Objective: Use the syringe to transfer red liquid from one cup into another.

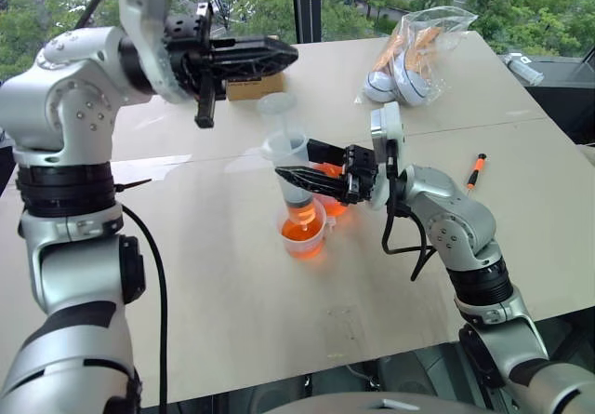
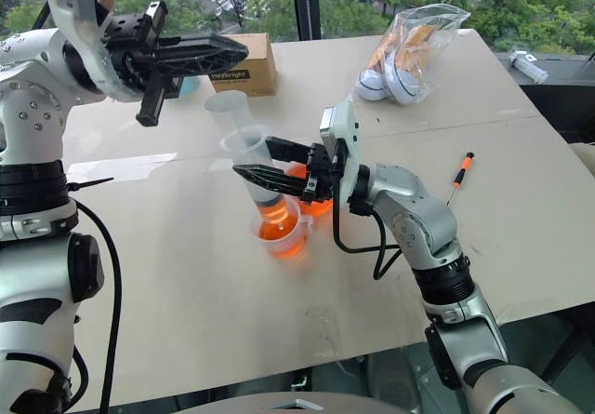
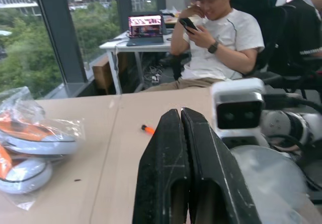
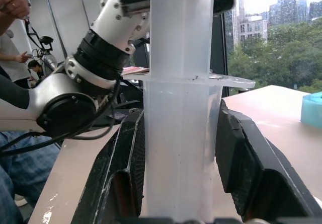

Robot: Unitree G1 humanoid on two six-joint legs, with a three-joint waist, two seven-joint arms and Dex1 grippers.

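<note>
Frosted, translucent plastic syringe (image 1: pixel 290 158); matt beige bench (image 1: pixel 232 284); crinkly clear plastic bag (image 1: pixel 418 46); scuffed matt black fingers (image 3: pixel 196 173).

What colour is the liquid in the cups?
Orange-red liquid, clearest in the left eye view.

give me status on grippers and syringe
Left gripper shut, empty, above plunger top. Right gripper clamped on syringe barrel, tip in cup of red liquid. Nothing blocking.

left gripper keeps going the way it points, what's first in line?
Probably nothing near: the shut left gripper points across above the syringe. Its wrist view shows open table ahead, a person beyond; depth uncertain.
</note>
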